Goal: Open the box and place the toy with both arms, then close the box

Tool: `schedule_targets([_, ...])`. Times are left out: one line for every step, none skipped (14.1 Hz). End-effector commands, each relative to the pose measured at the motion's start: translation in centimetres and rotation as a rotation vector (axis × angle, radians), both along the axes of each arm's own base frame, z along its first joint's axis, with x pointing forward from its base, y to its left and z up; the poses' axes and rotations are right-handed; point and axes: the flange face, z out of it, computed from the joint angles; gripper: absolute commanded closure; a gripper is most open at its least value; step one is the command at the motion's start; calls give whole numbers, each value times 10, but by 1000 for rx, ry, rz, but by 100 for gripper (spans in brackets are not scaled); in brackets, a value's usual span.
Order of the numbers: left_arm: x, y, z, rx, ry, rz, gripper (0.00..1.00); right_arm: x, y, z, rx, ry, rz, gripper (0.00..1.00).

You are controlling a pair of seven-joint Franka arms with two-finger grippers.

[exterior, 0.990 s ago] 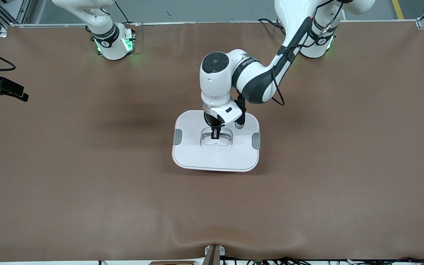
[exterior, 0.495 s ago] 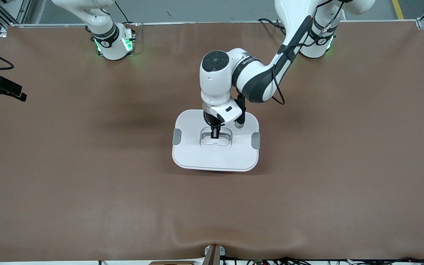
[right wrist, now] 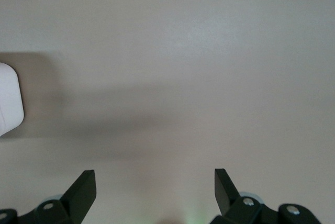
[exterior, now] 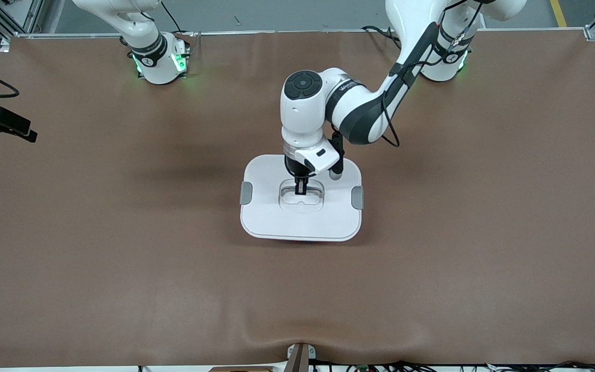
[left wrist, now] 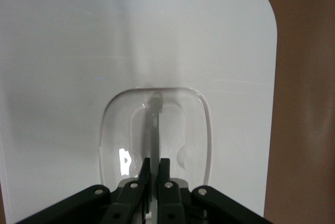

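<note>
In your front view, the box (exterior: 301,202) sits mid-table; the left gripper (exterior: 300,189) pinches its lid's handle (exterior: 301,196) for closing the box. Your left wrist view confirms the clench. Your right wrist view shows the right gripper (right wrist: 155,182) spread, empty, waiting.
</note>
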Motion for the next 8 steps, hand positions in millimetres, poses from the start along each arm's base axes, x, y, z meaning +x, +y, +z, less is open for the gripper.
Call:
schedule_targets([-3,0,-1,7,-23,7,100,0,3,10,-25,-8,-7,0])
schedule_targets([-3,0,-3,8,-22,7,100,0,2,14,-25,-17,-7,0])
schedule_targets([-4,-1,-3,8,-24,5,100,0,-1,13,-25,-14,-12,0])
schedule_targets([-4,-1,-3,8,-24,5,100,0,-1,13,-25,-15,-13,0])
schedule_targets([-4,-1,-3,8,-24,5,100,0,-2,13,-27,-15,-13,0])
schedule_targets([-5,-2,-3,6,-23,4,100,0,-2,13,-25,-15,-15,0])
schedule_targets([-8,-5,-3,5,-22,4,100,1,0,12,-25,-12,-10,0])
schedule_targets([-8,-5,-3,4,-22,5,100,1,3,11,-25,-11,-8,0])
